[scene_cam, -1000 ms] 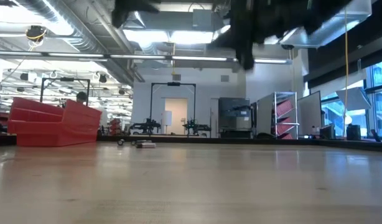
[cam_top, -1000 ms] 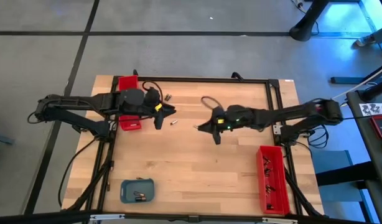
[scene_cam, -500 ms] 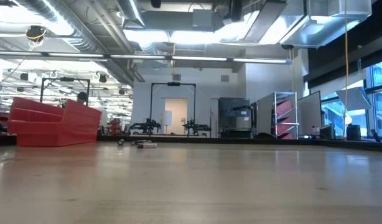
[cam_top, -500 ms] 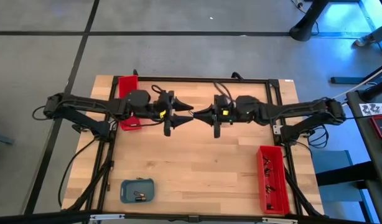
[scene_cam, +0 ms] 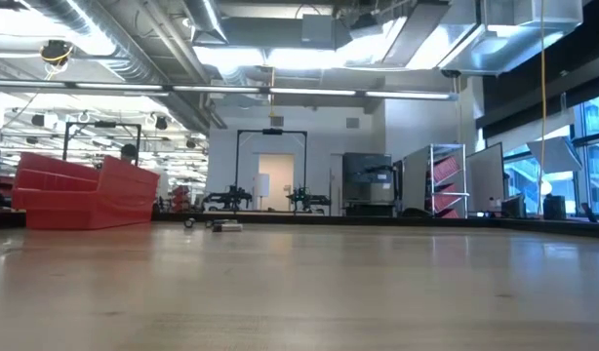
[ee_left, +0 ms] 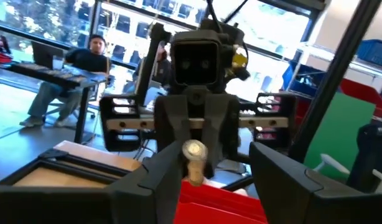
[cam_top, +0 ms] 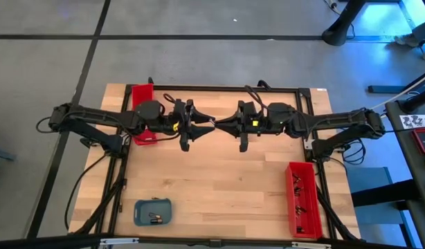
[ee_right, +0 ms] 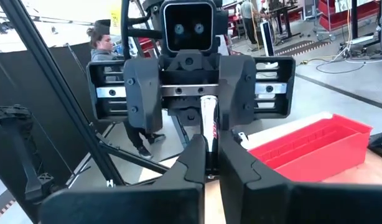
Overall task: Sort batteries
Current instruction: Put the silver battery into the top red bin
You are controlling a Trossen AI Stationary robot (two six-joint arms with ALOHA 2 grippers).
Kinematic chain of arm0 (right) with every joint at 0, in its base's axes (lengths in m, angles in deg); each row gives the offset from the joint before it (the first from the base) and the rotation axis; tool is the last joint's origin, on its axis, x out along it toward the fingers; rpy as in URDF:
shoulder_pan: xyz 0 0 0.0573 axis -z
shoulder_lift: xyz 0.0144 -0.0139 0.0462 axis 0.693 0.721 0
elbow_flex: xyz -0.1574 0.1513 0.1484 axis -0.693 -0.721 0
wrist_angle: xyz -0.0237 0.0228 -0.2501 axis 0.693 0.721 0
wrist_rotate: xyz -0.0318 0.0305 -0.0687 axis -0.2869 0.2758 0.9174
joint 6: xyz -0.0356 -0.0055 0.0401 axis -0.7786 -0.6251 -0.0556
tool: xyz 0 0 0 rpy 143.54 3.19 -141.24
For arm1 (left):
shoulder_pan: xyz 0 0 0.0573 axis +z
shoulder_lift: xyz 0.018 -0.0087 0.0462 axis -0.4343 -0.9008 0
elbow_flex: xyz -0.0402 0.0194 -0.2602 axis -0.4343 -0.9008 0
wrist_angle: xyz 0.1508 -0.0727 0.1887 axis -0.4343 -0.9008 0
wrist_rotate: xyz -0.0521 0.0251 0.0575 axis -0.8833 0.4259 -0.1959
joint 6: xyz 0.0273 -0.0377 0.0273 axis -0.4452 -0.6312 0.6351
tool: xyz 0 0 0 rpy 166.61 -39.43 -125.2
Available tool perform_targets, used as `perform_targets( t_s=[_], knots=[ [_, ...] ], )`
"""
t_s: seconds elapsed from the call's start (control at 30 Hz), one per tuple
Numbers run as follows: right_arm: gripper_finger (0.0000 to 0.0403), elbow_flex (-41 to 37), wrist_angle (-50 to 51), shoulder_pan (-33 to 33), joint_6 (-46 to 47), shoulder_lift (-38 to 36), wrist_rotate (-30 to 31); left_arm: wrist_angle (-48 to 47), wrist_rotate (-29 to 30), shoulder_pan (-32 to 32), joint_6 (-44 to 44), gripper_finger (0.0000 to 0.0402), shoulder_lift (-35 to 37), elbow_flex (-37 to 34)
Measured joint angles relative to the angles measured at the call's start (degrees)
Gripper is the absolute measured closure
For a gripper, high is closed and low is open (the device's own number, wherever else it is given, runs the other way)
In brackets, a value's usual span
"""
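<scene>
- Nearest, at the table's [cam_top: 219, 180] near left corner, sits a small blue-grey tray [cam_top: 145, 206] with a few batteries [cam_top: 155, 219] lying in it.
- At the near right edge a long red tray [cam_top: 293, 207] runs near to far. There are small dark pieces inside it, probably more cells, though they are too small to tell.
- Farther in, over the far half of the table, the two arms reach toward each other from the sides, and their tips meet almost nose to nose above the middle.
- The right gripper [cam_top: 222, 126] is clenched on one battery [ee_right: 208, 127], a pale cell with red print pinched between its two fingers [ee_right: 194, 152].
- The cell's silvery end points at the left gripper [cam_top: 207, 124].
- The left gripper's jaws are partly open and closing on either side of that cell. I cannot tell whether they touch it.
- Both grippers are raised clear of the wood.
- Two loose batteries [scene_cam: 226, 226] lie on the far part of the tabletop, just right of a second red tray [scene_cam: 80, 190].
- That second tray stands at the far left, partly under the left arm.
- Beyond the table, a person [ee_left: 85, 59] sits at a desk.
</scene>
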Motion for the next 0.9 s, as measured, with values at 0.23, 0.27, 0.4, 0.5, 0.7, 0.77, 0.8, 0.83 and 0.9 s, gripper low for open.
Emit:
perform_targets(
  t_s=[0.23,0.27,0.4,0.5,0.7,0.77,0.8,0.83,0.9],
  knots=[
    [0.0384,0.1,0.0,0.0,-0.4,0.0,0.0,0.0,0.4,0.1,-0.1,0.0232,0.0,0.0],
    [0.0384,0.1,0.0,0.0,-0.4,0.0,0.0,0.0,0.4,0.1,-0.2,0.0236,0.0,0.0],
    [0.0383,0.1,0.0,0.0,-0.4,0.0,0.0,0.0,0.2,0.1,0.1,0.0273,0.0,0.0],
    [0.0383,0.1,-0.1,0.0,-0.4,0.0,0.0,-0.1,0.1,0.1,0.1,0.0314,0.0,0.0],
    [0.0383,0.1,-0.1,0.0,-0.6,0.0,-0.1,-0.1,0.0,0.1,0.1,0.0380,0.0,0.0],
    [0.0382,0.1,0.0,0.0,-0.6,0.0,-0.1,-0.1,0.0,0.1,0.2,0.0382,0.0,0.0],
    [0.0382,0.1,0.0,0.0,-0.6,0.0,-0.1,-0.1,0.0,0.1,0.1,0.0382,0.0,0.0],
    [0.0381,0.1,0.0,0.0,-0.6,0.0,-0.1,-0.1,0.0,0.1,0.2,0.0382,0.0,0.0],
    [0.0376,0.1,0.3,0.0,-0.5,0.0,-0.1,-0.2,0.0,0.1,0.2,0.0382,0.0,0.0]
  ],
)
